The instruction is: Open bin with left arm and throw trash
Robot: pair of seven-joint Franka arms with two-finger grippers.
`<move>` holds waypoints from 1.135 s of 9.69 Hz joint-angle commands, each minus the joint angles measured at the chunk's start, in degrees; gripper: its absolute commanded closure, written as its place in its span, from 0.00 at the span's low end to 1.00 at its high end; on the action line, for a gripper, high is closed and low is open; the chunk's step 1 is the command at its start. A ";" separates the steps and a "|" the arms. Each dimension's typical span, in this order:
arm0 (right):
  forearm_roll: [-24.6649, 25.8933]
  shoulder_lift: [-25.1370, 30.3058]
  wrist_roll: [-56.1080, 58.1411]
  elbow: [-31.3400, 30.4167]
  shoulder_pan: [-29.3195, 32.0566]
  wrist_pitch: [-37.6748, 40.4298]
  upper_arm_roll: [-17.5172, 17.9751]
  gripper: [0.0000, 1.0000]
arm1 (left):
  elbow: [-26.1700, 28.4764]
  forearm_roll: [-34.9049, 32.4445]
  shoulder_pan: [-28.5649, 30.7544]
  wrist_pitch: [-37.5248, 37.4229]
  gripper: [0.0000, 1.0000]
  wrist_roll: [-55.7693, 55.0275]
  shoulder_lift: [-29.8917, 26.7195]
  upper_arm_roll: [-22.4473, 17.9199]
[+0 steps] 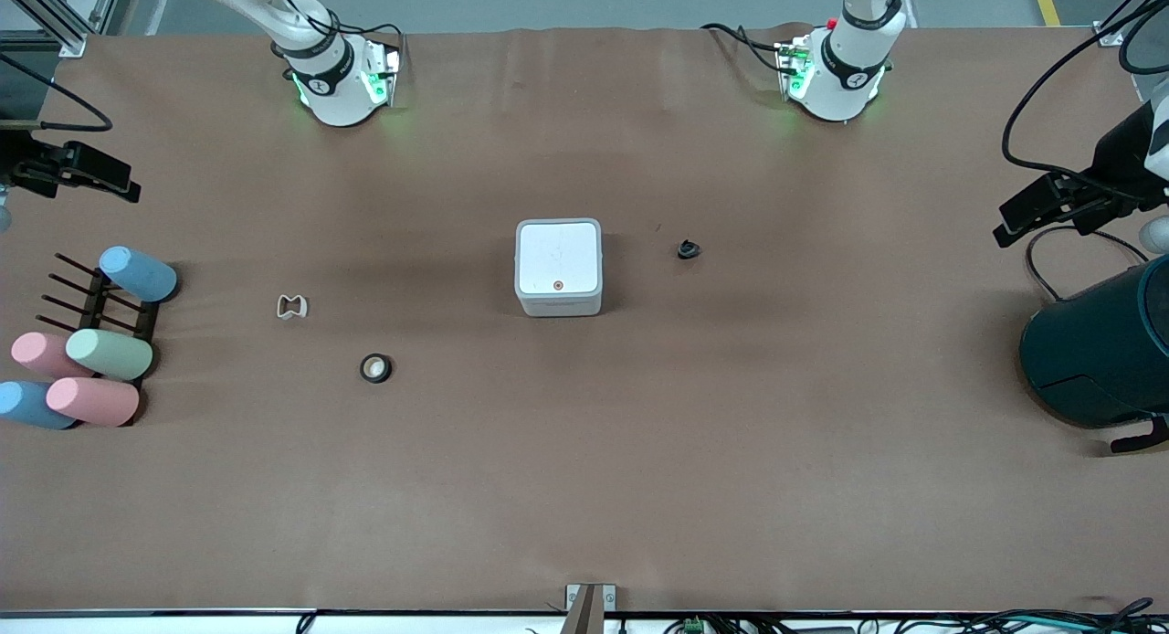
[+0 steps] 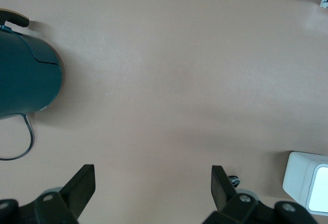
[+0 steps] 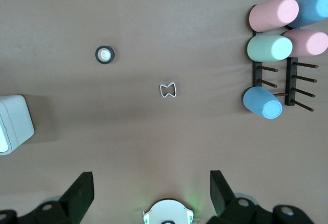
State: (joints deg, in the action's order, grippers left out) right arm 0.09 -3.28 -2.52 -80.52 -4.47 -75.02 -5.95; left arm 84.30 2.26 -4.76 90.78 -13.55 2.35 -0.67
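Note:
The white bin (image 1: 558, 267) sits mid-table with its lid down and the orange button (image 1: 558, 286) on top; its corner also shows in the wrist views (image 2: 307, 185) (image 3: 14, 124). The trash lies loose on the table. A black lump (image 1: 689, 248) (image 2: 233, 181) is beside the bin toward the left arm's end. A white hourglass frame (image 1: 292, 307) (image 3: 168, 90) and a black ring (image 1: 375, 368) (image 3: 105, 55) lie toward the right arm's end. My left gripper (image 2: 152, 175) and right gripper (image 3: 151, 178) hang high over the table, open and empty. Both are at the edges of the front view.
A dark teal drum (image 1: 1096, 351) (image 2: 25, 78) stands at the left arm's end. A dark rack with pastel cylinders (image 1: 91, 342) (image 3: 271, 44) stands at the right arm's end. My black grippers (image 1: 68, 168) (image 1: 1050, 205) jut in at both ends.

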 commanded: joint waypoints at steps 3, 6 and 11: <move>0.35 1.35 -0.38 -1.22 -0.54 -0.83 -0.38 0.00 | -0.98 -0.06 0.28 -0.43 0.00 0.36 0.29 -0.04; 0.27 1.35 -0.47 -1.22 -0.45 -1.71 -0.38 0.00 | -1.07 -0.15 -0.07 -0.43 0.00 0.02 0.55 -0.04; -0.26 -0.92 -6.08 -1.48 -0.71 -0.92 -0.29 0.00 | -0.98 -0.59 -1.74 -3.41 0.00 -9.35 -0.06 3.99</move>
State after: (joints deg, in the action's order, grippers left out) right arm 0.07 -3.51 -6.17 -80.88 -4.49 -76.04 -5.95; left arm 84.17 2.25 -5.89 89.02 -18.55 2.54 1.62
